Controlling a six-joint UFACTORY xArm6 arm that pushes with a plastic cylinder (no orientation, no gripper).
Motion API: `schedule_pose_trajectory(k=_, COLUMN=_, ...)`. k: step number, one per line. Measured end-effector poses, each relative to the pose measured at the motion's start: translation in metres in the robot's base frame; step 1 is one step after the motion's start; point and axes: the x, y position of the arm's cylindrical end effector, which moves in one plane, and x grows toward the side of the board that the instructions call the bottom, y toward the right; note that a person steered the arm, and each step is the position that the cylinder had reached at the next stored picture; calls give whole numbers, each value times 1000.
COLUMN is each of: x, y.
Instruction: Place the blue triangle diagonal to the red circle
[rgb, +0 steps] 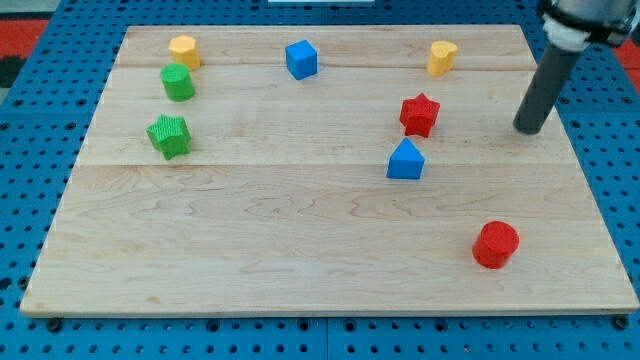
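The blue triangle (405, 160) lies right of the board's middle. The red circle (496, 245) stands at the lower right, below and to the right of the triangle. My tip (528, 129) rests on the board at the right, up and to the right of the blue triangle and well above the red circle, touching no block. A red star (419, 114) sits just above the blue triangle, to the left of my tip.
A blue cube (301, 59) sits at the top middle and a yellow block (442, 57) at the top right. At the upper left stand a yellow block (184, 51), a green cylinder (178, 82) and a green star (169, 136). The wooden board (300, 250) ends close to the red circle.
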Motion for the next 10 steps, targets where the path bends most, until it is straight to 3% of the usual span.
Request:
schedule_pose_trajectory(k=1, x=-19, y=-9)
schedule_pose_trajectory(k=3, x=-28, y=-90)
schedule_pose_trajectory(k=8, x=-39, y=69)
schedule_pose_trajectory(k=10, x=-37, y=88)
